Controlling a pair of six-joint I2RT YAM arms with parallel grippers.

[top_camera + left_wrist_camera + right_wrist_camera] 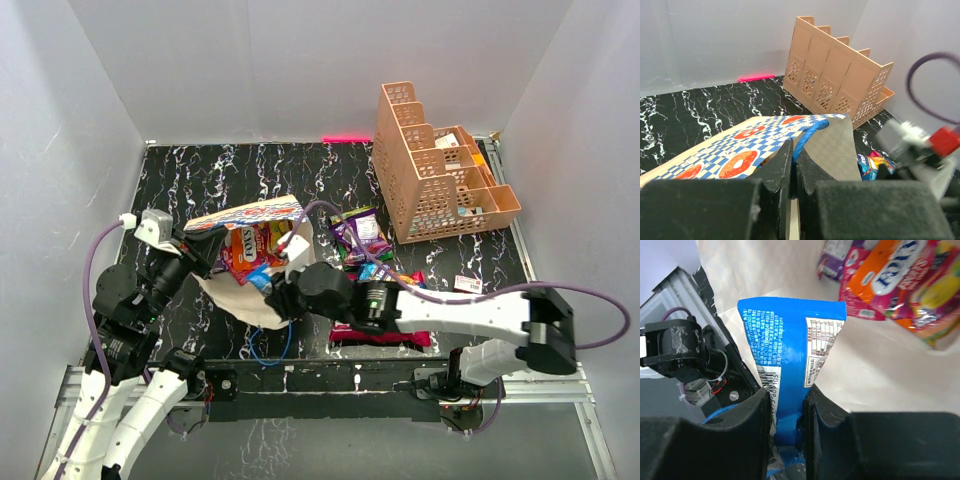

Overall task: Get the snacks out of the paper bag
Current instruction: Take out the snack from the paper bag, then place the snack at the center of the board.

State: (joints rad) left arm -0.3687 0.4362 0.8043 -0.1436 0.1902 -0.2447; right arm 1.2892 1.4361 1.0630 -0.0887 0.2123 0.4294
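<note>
The paper bag [245,216] lies on its side at about 9 o'clock on the black marbled table [200,175], with its mouth opening toward 5 o'clock. Its blue-and-white checked face carries red doughnut-shaped prints; any writing on it is too small to read. The left gripper [793,165] is pinched tight on the bag's upper rim, where the blue cord handle [810,134] comes out between its fingers.

The right gripper [788,400] reaches into the bag's white mouth and clamps a blue packet [790,340] narrowly between its fingers. The packet's back shows a barcode, a white nutrition table and dense white print too fine to read. Deeper in the bag, at 1 o'clock from it, lies an orange-and-pink packet [895,275] whose large lettering looks like "FOX'S", with a purple one [837,250] beside it.

Outside the bag, a purple packet [358,233] lies at 3 o'clock from it, with a small blue packet [372,270] just below. A red packet [385,338] lies under the right arm. A small white-and-red card [467,284] lies at 4 o'clock. The orange lattice rack [430,170] stands at 1 o'clock.
</note>
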